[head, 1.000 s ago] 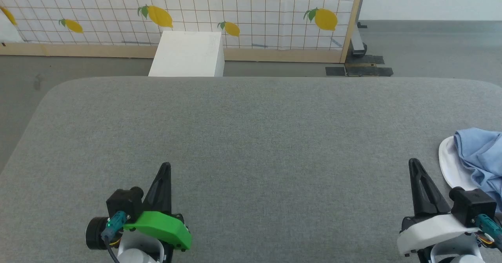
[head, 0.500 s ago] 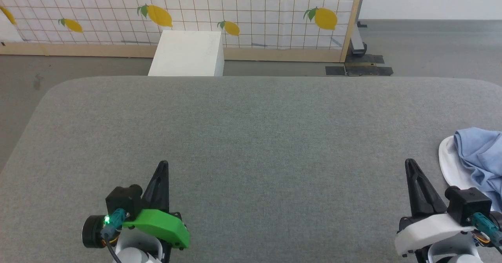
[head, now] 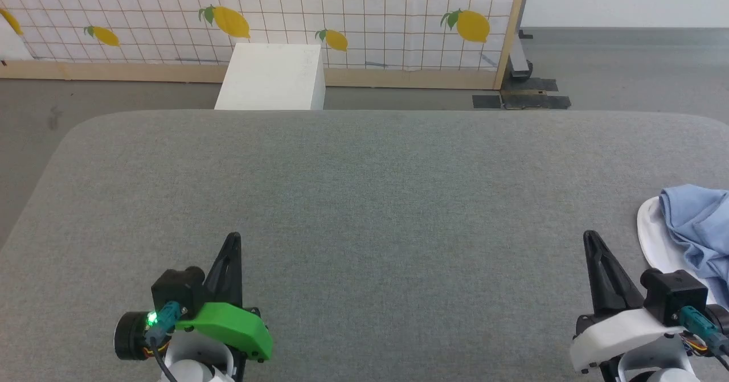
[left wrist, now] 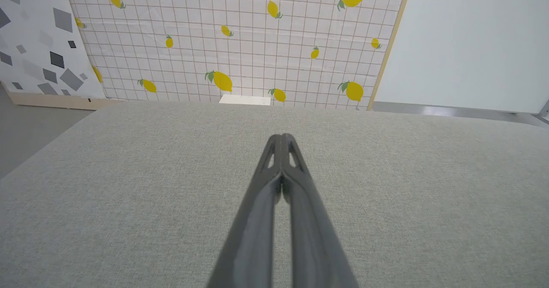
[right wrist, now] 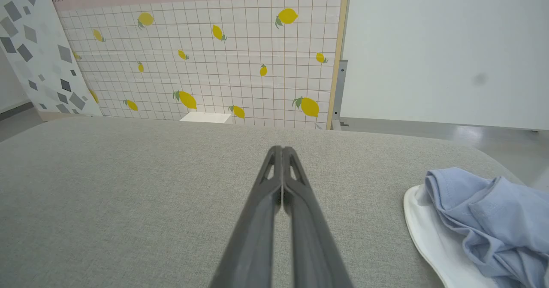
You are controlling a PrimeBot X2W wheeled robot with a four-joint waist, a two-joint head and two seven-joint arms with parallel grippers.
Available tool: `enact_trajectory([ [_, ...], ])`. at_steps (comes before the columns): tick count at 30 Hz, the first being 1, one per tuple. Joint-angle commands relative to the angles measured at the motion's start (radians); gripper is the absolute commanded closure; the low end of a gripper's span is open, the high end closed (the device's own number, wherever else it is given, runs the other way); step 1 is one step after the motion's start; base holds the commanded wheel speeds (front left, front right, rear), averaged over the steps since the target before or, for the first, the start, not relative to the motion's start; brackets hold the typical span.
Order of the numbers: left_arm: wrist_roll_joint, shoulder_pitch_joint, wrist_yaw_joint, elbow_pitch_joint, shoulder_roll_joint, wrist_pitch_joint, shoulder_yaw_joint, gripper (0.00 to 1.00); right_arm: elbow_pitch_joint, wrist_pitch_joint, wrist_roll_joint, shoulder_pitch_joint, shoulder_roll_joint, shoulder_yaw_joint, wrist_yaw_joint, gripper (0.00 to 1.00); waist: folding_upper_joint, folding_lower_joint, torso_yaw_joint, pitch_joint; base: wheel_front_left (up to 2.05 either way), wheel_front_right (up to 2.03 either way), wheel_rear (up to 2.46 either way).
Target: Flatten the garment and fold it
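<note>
The light blue garment (head: 697,228) lies crumpled at the table's right edge, partly cut off by the picture, with white fabric (head: 655,237) showing along its left side. The right wrist view shows the same garment (right wrist: 484,219) at its lower right. My right gripper (head: 588,236) is shut and empty, just left of the garment and apart from it, and its shut tips (right wrist: 281,149) hover above bare table. My left gripper (head: 233,237) is shut and empty at the lower left, far from the garment; the left wrist view shows its tips (left wrist: 281,137) pressed together.
The grey fabric-covered table (head: 364,188) spreads wide, with rounded far corners. A white box (head: 272,77) stands on the floor behind its far edge. A lemon-patterned screen (head: 353,12) with a wooden frame closes the back.
Both grippers have drifted a little leftward in the head view. The garment lies as before.
</note>
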Motion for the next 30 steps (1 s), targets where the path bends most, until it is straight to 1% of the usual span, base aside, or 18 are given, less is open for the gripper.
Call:
enact_trajectory([
  [1,0.012,0.014,0.008,-0.009,-0.002,0.009,0.003,1.00,-0.008,0.004,-0.007,-0.013,0.001,0.005,-0.001,1.00,-0.0001,0.0000,0.000,0.000,0.00,0.00,0.00],
  [30,0.063,0.032,0.027,-0.074,-0.003,0.068,0.020,1.00,-0.021,0.039,-0.027,-0.022,0.002,0.027,-0.001,1.00,-0.0001,0.0000,-0.001,0.004,0.00,0.00,0.00],
])
